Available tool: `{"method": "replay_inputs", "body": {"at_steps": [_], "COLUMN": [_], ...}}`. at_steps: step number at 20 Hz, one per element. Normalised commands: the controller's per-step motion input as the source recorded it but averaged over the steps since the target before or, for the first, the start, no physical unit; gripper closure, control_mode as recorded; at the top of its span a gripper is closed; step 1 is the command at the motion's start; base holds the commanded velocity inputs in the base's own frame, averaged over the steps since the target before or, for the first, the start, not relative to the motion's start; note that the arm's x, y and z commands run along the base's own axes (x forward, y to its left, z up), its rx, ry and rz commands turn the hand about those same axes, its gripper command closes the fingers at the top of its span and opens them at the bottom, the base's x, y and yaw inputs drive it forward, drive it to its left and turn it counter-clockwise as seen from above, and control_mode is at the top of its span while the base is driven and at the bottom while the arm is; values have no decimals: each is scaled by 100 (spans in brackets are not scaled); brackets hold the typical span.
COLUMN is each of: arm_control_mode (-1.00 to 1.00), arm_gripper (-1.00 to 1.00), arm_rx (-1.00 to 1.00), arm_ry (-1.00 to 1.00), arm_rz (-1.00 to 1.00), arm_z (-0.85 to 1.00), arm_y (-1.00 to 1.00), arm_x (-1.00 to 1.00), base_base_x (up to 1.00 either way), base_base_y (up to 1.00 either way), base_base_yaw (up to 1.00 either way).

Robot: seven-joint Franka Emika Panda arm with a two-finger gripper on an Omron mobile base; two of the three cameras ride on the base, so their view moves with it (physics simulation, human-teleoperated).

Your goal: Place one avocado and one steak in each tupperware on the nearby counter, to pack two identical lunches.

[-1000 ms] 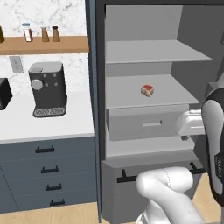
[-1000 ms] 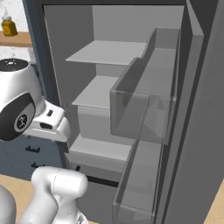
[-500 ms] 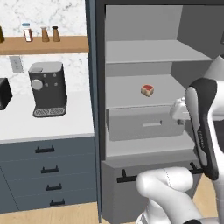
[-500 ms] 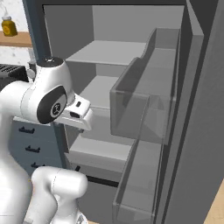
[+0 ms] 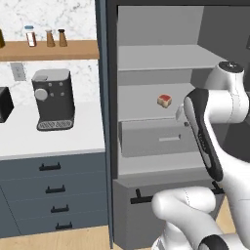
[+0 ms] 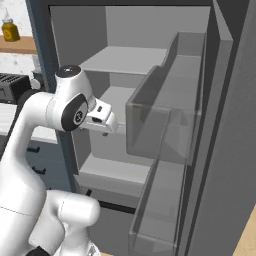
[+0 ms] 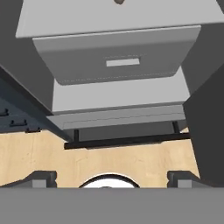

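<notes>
A small red and tan steak [image 5: 164, 101] lies on the middle shelf of the open fridge, and its edge peeks in at the top of the hand view [image 7: 118, 1]. My gripper [image 6: 104, 125] hovers in front of the grey fridge drawer [image 7: 114, 63], below and right of the steak, and touches nothing. Its fingertips [image 7: 42, 177] stand wide apart, so it is open and empty. The white counter [image 5: 49, 134] over dark blue-grey drawers lies left of the fridge. The avocado and the tupperware are out of view.
A black coffee machine [image 5: 53, 100] stands on the counter under a wooden shelf [image 5: 49, 50] with small bottles. The fridge door with clear bins [image 6: 165, 115] stands open on the right. A black bar handle [image 7: 127, 141] crosses the lower fridge drawer.
The arm has swung up and to the left, carrying the hand from the fridge's right side to in front of the grey drawer. The jaws have stayed open.
</notes>
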Motion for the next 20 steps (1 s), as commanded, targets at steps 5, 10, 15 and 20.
{"method": "replay_inputs", "body": {"at_steps": [5,10,15,20], "arm_control_mode": [-100,-100,-100,-100], "arm_gripper": [-100,-100,-100,-100], "arm_rx": [0,0,0,-6], "arm_ry": [0,-2,-19,-30], "arm_rz": [0,0,0,-2], "arm_z": [-1,-29,-56,-11], "arm_y": [-20,-15,-9,-6], "arm_x": [79,47,34,63], "base_base_x": [0,0,0,0], "base_base_y": [0,0,0,0], "base_base_yaw": [0,0,0,0]}}
